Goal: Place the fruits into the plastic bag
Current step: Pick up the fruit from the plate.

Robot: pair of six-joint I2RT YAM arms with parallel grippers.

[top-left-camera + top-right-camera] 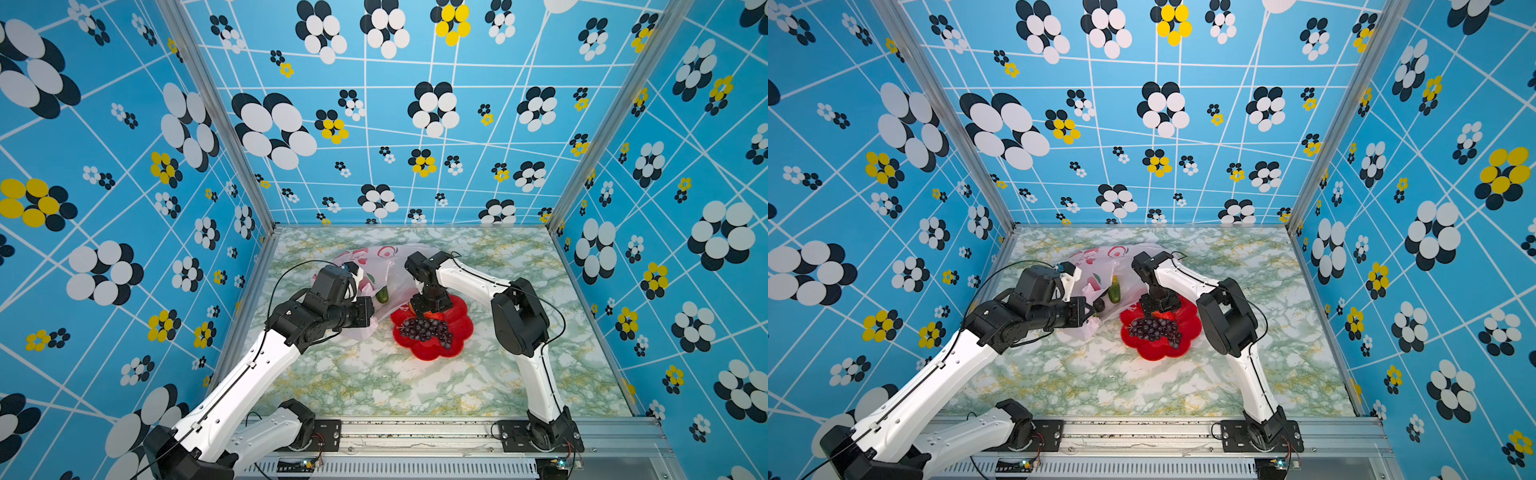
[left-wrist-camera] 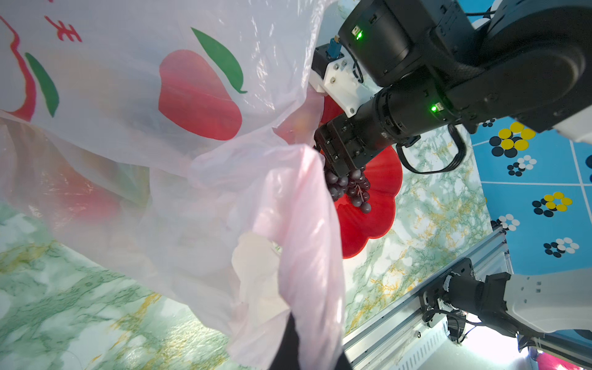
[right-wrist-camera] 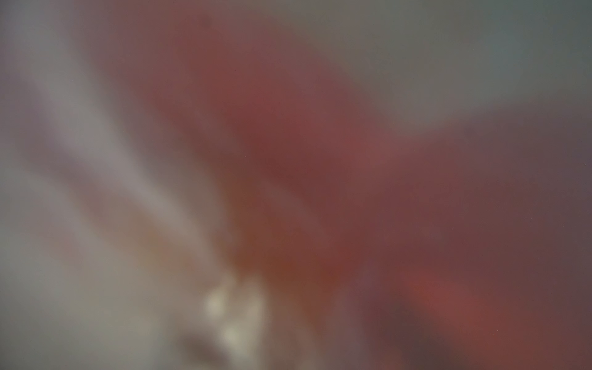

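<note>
Two arms meet over your marble table (image 1: 374, 382). The plastic bag (image 1: 390, 257) lies toward the back, with your left gripper (image 1: 372, 316) clamped on its near edge. Just beside it sits the red dish (image 1: 457, 332). Your right gripper (image 1: 424, 311) hangs low over the dish; you cannot tell how its jaws stand, perhaps around the red-orange fruit (image 1: 1163, 314). The grape bunch (image 1: 426, 330) lies in the dish, and a green fruit (image 1: 382, 295) is inside the bag.

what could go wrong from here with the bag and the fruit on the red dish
1. The right pincer hangs low over the red flower-shaped dish, right beside the dark purple grape bunch. Lifting the red-orange fruit could drag grapes off the rim.
2. The left pincer is shut on a bunched edge of the thin pale-pink plastic bag. The film may slip, and the green fruit near its mouth could roll out.
</note>
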